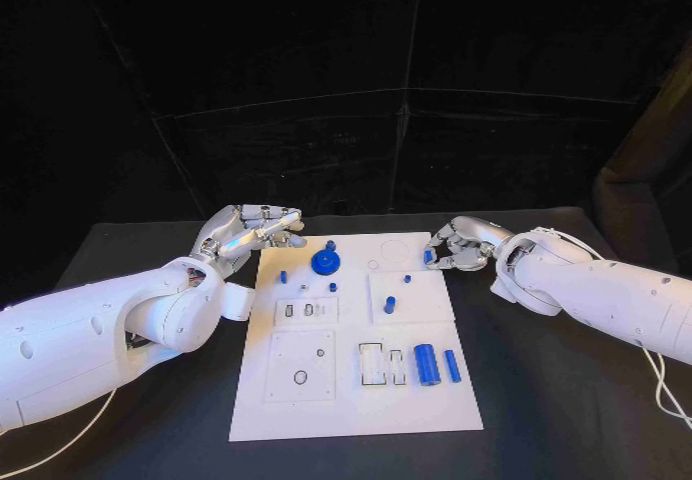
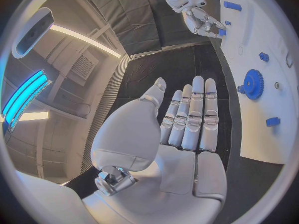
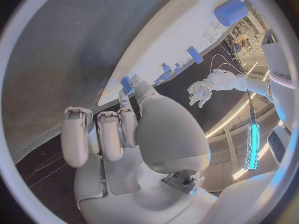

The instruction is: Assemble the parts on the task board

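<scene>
Early stage, by the look of it. Task board [image 1: 353, 400] sits mid worktop [image 1: 577, 420]. Blue gear [image 1: 326, 263] and a few small pegs stand at the far end; big cylinder [image 1: 427, 364] and slim bar [image 1: 451, 366] lie loose near empty slots. Left hand [image 1: 254, 232] is empty, fingers extended, beside the board's far left corner. Right hand [image 1: 459, 247] pinches a small blue part [image 1: 428, 257] at the far right edge. Most parts seem unplaced.
</scene>
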Controlling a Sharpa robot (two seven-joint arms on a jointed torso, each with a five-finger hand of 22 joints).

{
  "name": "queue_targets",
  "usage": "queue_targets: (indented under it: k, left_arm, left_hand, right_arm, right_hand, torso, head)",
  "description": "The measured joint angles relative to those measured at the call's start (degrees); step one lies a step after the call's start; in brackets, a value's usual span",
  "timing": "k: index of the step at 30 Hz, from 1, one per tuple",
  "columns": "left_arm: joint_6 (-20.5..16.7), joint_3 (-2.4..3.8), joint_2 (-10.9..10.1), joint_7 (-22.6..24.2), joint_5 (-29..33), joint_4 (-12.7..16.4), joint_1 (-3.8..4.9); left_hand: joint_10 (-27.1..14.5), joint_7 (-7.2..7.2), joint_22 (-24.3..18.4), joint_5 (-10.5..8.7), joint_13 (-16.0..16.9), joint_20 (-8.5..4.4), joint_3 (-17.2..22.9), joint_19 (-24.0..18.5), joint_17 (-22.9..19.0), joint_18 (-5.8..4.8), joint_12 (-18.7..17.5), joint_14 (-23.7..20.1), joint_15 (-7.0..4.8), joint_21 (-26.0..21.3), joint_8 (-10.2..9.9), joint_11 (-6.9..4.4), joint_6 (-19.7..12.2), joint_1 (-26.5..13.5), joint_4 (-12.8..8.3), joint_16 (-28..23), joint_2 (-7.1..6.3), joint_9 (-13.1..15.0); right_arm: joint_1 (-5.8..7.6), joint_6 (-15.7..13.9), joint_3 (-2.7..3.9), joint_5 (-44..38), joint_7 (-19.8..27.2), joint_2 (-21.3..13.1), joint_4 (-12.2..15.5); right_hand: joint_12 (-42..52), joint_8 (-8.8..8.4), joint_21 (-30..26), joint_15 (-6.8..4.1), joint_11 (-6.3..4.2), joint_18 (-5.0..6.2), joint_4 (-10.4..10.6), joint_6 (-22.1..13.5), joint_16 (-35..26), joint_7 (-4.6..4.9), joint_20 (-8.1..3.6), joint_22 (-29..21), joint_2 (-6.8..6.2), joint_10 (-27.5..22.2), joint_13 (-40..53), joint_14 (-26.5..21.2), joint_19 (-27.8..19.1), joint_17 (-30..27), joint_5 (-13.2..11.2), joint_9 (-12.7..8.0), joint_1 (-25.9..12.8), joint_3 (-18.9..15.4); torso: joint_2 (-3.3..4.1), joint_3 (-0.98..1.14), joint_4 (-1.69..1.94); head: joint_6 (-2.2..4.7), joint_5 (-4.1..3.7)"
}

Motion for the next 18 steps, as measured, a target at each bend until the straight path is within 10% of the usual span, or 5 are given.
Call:
queue_targets:
  k: [18]
  left_arm:
    - [0.2,0.0,-0.1,0.0,0.0,-0.2,0.0]
  left_hand:
    - [0.0,0.0,-0.1,0.0,-0.1,0.0,0.2,0.0,0.1,0.0,-0.3,0.0,0.0,0.0,0.0,0.0,0.0,0.0,-0.2,0.0,0.0,0.0]
  right_arm:
    - [-0.01,-0.7,0.0,-1.3,-1.6,1.0,0.1]
  right_hand:
    - [1.7,1.51,0.4,-1.2,-1.19,-0.91,-1.1,4.2,0.7,-1.49,-0.82,0.0,1.88,0.2,0.0,0.1,0.0,0.0,-2.5,0.2,0.7,2.7]
  torso:
    - [-0.01,0.06,-0.02]
  head:
    - [-0.3,0.09]
